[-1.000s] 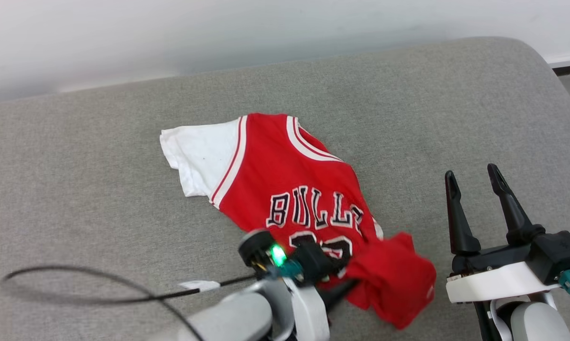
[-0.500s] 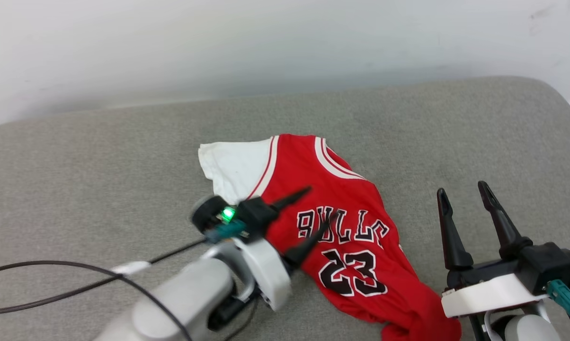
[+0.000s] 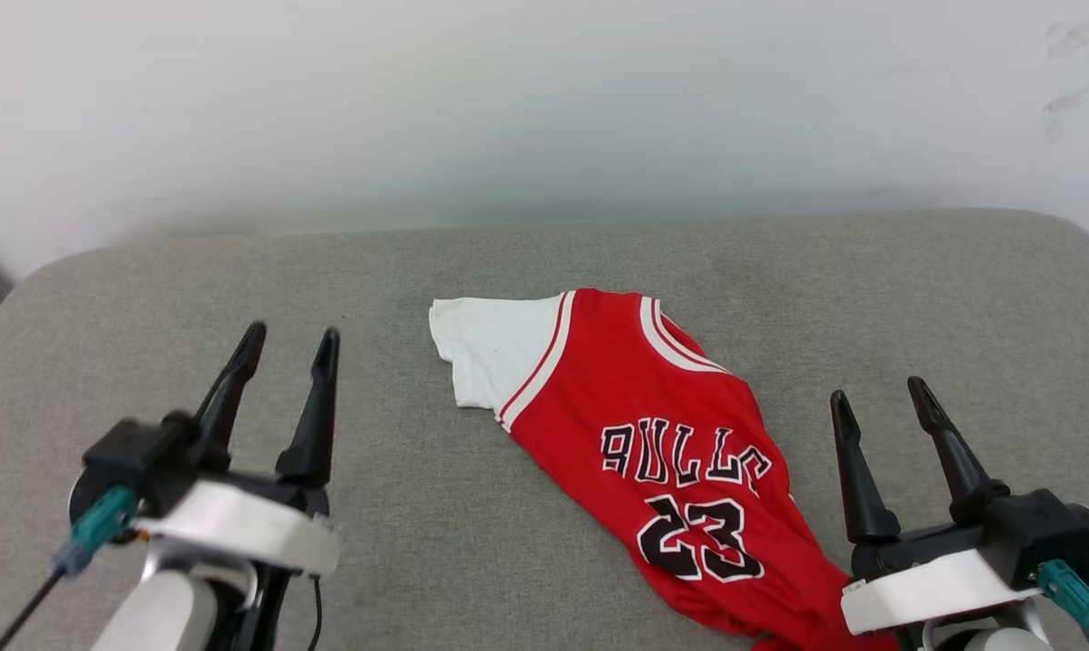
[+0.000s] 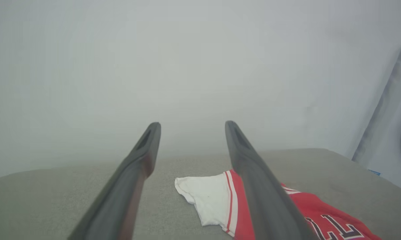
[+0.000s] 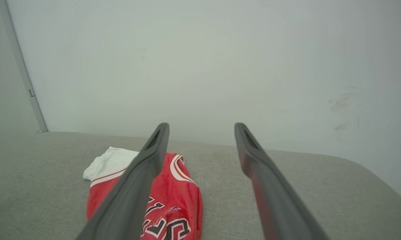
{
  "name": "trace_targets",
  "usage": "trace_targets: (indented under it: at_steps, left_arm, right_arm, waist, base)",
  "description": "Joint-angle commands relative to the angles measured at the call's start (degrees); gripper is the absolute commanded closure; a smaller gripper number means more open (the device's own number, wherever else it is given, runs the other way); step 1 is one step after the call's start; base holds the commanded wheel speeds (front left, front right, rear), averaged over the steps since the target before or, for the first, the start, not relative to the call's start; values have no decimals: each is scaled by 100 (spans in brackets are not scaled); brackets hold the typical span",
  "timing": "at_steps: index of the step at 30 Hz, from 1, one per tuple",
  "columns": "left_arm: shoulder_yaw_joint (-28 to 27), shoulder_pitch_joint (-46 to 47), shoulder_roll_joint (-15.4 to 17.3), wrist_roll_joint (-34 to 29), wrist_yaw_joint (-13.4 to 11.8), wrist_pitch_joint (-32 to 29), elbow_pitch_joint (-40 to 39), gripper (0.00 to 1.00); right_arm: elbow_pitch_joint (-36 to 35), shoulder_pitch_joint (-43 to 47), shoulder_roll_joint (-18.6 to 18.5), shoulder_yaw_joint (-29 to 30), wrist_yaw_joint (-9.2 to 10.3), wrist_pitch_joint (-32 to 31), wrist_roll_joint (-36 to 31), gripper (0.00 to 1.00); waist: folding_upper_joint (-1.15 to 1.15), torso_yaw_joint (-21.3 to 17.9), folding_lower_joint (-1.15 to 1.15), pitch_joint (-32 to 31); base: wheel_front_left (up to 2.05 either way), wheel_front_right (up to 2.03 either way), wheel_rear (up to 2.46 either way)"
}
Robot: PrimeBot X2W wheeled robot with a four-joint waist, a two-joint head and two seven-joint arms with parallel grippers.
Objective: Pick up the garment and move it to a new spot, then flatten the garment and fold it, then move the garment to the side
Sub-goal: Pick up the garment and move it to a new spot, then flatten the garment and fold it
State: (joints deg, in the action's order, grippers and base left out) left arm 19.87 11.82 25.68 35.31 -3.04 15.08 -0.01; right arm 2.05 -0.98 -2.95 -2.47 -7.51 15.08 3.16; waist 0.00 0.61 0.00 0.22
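**Both claws released; jersey lies loose on the grey cushion**

The garment [image 3: 653, 425] rests on the grey upholstered surface [image 3: 418, 524], between the two grippers and nearer the right one. It lies on a diagonal. The one white sleeve [image 3: 486, 348] in view points to the far left, and the striped collar [image 3: 680, 339] is at the far end. The hem runs toward the near right and passes out of sight behind the right gripper's white housing. The black "BULLS 23" lettering faces up. The red body narrows toward the hem.

The left gripper [image 3: 292, 330] hovers at the lower left, well apart from the jersey. Its fingers are spread and nothing is between them. The left wrist view confirms the spread fingers [image 4: 192, 124], with the garment [image 4: 207, 196] beyond them on the cushion.

The right gripper [image 3: 875, 389] stands at the lower right, just beside the jersey's red edge, fingers likewise spread and empty. The right wrist view shows the same gap [image 5: 201, 125], with the garment [image 5: 177, 193] lying past the left-hand finger.

A pale wall [image 3: 508, 108] backs the cushion.
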Motion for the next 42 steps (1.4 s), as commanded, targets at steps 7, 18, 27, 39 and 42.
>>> trace_targets:
  at_steps: [7, 18, 27, 39, 42]
  left_arm:
    - [-870, -1286, -637, -705, 230, 13, -323, 0]
    - [-978, -1121, -775, -1160, 815, -74, 67, 0]
    - [-665, 670, -48, -479, 1012, -2202, 244, 0]
    - [110, 3375, 975, 584, 1048, -5461, 1238, 0]
    - [298, 3855, 1040, 823, 1049, -5958, 1569, 0]
  right_arm:
    - [-137, 139, 12, 52, 4, 13, 99, 0]
    - [-235, -63, 13, 28, 4, 13, 123, 0]
    - [-474, -335, 12, 111, 4, 13, 31, 0]
    - [-626, -699, 14, 145, 4, 13, 202, 0]
    - [-637, -780, 13, 110, 4, 13, 253, 0]
  waist:
    - [0, 19, 0, 75]
    - [0, -194, 0, 327]
    - [0, -569, 0, 1181]
    - [0, -1033, 0, 2259]
    - [0, -1148, 0, 2483]
  base:
    - [0, 0, 0]
    - [0, 0, 0]
    - [0, 0, 0]
    - [0, 0, 0]
    - [0, 0, 0]
